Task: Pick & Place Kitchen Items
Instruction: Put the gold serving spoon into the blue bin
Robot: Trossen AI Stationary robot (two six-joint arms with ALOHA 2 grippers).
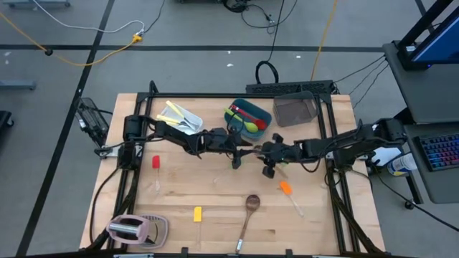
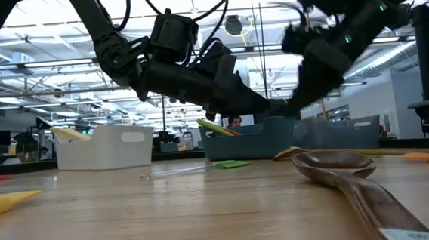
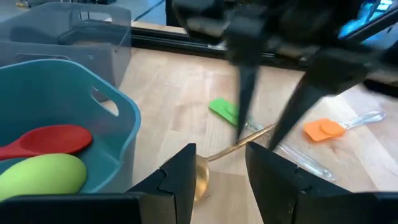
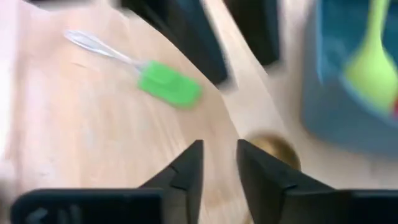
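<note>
High view: both arms are met at the table's middle. Left gripper (image 3: 217, 180) is seen with fingers apart around the gold spoon (image 3: 208, 167), beside the teal tub (image 1: 251, 118). Right gripper (image 4: 217, 174) is parted, holding nothing.

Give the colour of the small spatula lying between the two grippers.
Green spatula, clearest in the right wrist view.

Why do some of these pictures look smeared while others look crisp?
Right wrist view: everything streaks, even the green spatula. Left wrist view: the right gripper is smeared, the teal tub crisp. Low view: the near wooden spoon looks soft. High view: evenly lit, sharp.
</note>
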